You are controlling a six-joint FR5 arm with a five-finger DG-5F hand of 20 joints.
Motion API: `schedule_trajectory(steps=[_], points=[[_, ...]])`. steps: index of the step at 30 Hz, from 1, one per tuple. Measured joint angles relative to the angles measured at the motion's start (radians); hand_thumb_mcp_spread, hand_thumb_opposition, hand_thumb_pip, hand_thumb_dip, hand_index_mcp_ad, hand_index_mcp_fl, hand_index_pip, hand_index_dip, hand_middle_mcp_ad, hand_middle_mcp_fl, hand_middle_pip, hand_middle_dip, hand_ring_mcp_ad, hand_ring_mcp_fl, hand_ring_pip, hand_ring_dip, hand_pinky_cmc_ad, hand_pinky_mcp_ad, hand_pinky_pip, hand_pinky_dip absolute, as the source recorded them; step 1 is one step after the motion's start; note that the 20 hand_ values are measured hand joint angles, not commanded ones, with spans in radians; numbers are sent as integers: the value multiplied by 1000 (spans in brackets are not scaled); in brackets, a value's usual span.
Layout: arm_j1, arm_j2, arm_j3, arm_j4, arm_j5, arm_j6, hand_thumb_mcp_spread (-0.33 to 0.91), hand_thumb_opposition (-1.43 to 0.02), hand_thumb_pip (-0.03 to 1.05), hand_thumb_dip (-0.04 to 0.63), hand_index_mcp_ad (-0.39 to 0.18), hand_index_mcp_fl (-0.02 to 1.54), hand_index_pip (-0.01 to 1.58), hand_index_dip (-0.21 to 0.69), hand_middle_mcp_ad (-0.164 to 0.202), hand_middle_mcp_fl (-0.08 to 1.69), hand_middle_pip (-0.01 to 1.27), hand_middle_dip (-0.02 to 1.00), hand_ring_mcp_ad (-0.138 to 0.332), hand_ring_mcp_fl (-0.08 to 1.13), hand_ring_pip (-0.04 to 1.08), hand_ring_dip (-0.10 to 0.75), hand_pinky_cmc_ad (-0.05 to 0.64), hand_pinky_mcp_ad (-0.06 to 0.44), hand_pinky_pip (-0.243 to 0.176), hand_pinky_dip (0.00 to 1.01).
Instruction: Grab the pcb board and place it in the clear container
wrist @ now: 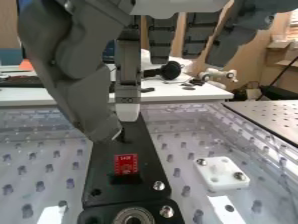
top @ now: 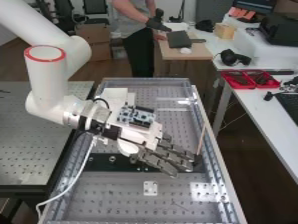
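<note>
While the robot hand is over the bench top, its fingers are long and nearly straight, spread a little apart; it looks only a little open, and I can see nothing held in it. The blue and black board is on the white back part of the hand, on the side toward the far end of the bench. Near the board, and close to the hand's wrist, is a white block.

Seen from the wrist, the big grey thumb hangs down with its tip close to a finger that has a white end; just past them is a small red square on a long black plate. To one side of that plate, apart from the hand, a little white piece lies flat on the bench top, which is full of holes; a thin brown stick stands at a tilt near the fingertips; a white cable hangs from beside the hand's wrist.
</note>
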Motion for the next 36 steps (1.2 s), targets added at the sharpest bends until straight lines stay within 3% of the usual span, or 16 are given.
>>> schedule_trajectory(steps=[33, 36], points=[[-16, -37, 2, 32, -35, -38, 464, -892, 731, 269, -66, 183, 1552, 110, 47, 5, 120, 98, 119, 0, 87, -14, 244, 119, -91, 278], [-17, -40, 1, 36, -41, -41, 466, -892, 731, 269, -68, 188, 1552, 110, 47, 5, 120, 101, 119, 0, 87, -14, 267, 119, -91, 265]])
